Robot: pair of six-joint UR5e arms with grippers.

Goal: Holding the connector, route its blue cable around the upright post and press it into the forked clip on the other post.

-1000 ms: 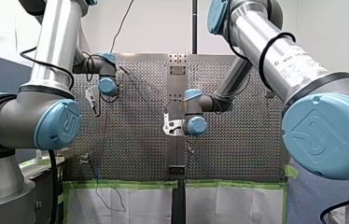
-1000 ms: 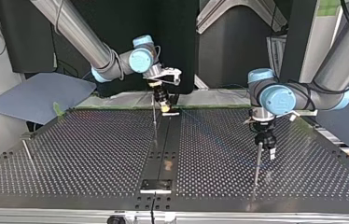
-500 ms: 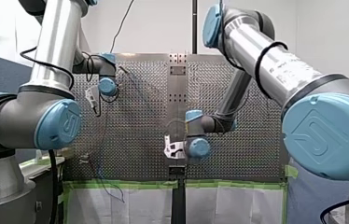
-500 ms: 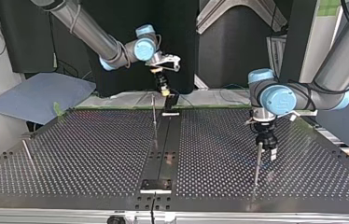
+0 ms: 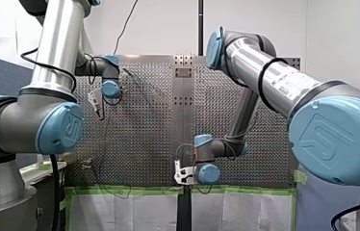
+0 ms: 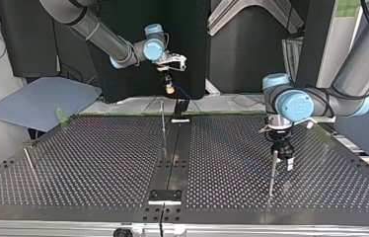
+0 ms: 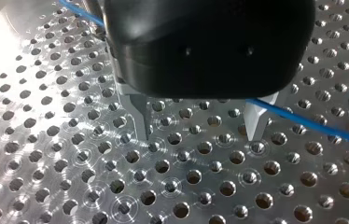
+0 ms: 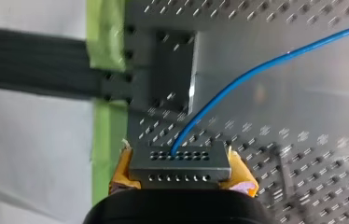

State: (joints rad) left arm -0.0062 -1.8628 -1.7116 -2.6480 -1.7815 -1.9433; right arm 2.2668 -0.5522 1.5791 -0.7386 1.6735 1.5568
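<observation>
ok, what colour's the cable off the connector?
Blue; cable leaving connector, best in right wrist view.

The perforated table (image 7: pixel 46 140) is bright, glossy metal, the blue cable (image 8: pixel 256 70) wears a smooth plastic-looking sheath, the connector (image 8: pixel 180 165) is matt grey metal, and the green tape (image 8: pixel 105 37) looks dull and papery.

Perforated metal table (image 6: pixel 98 163), black strip (image 6: pixel 175 153) down the middle, small plate (image 6: pixel 165 196) at its near end in top view. Standing on it: thin upright post (image 6: pixel 163 123) just beside the strip, second post (image 6: pixel 271 175) at right, third rod (image 6: pixel 28 160) near left edge. Green tape (image 5: pixel 125 190) along its lower edge in front view.
</observation>
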